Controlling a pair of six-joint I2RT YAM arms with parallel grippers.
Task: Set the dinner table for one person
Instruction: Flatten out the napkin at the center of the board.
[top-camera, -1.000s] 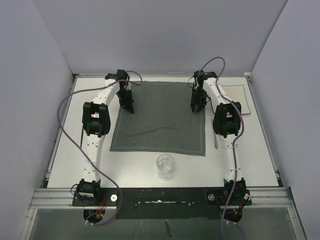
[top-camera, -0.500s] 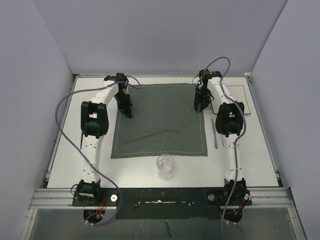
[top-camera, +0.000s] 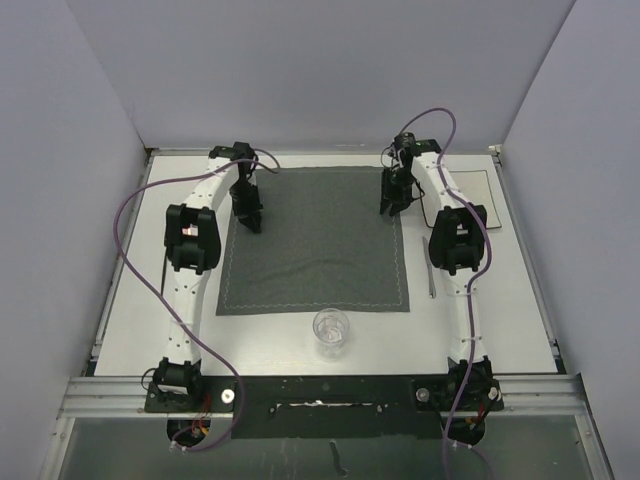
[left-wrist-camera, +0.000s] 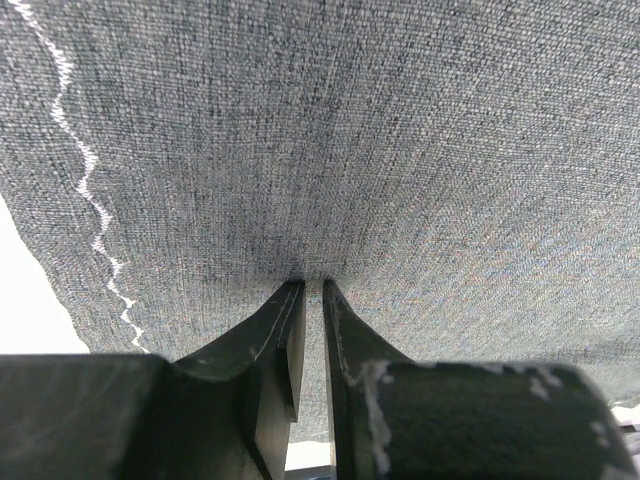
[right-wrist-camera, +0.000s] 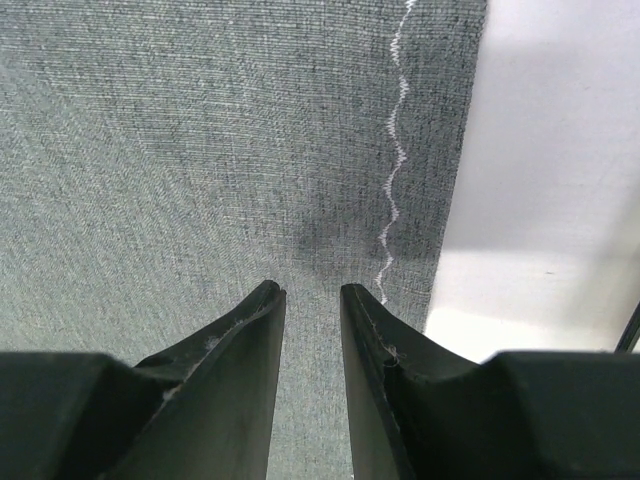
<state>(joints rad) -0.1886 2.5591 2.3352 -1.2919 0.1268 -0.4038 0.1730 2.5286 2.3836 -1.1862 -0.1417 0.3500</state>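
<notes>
The white dinner table (top-camera: 140, 300) carries a dark grey placemat (top-camera: 315, 240) with white zigzag stitching, lying square in the middle. My left gripper (top-camera: 251, 216) stands tips-down on the mat's left part. In the left wrist view its jaws (left-wrist-camera: 308, 282) are a narrow slit apart, touching flat cloth (left-wrist-camera: 380, 140) with nothing pinched. My right gripper (top-camera: 393, 200) stands on the mat near its right edge. Its jaws (right-wrist-camera: 312, 288) are open over flat cloth (right-wrist-camera: 180, 150), just left of the stitched border, beside bare table (right-wrist-camera: 560, 150).
A clear drinking glass (top-camera: 331, 330) stands in front of the mat's near edge. A slim metal utensil (top-camera: 430, 272) lies right of the mat, beside the right arm. A white square plate (top-camera: 476, 192) sits at the back right, partly behind that arm.
The placemat has shifted slightly left. Both grippers moved a little. The utensil has stayed in place.
</notes>
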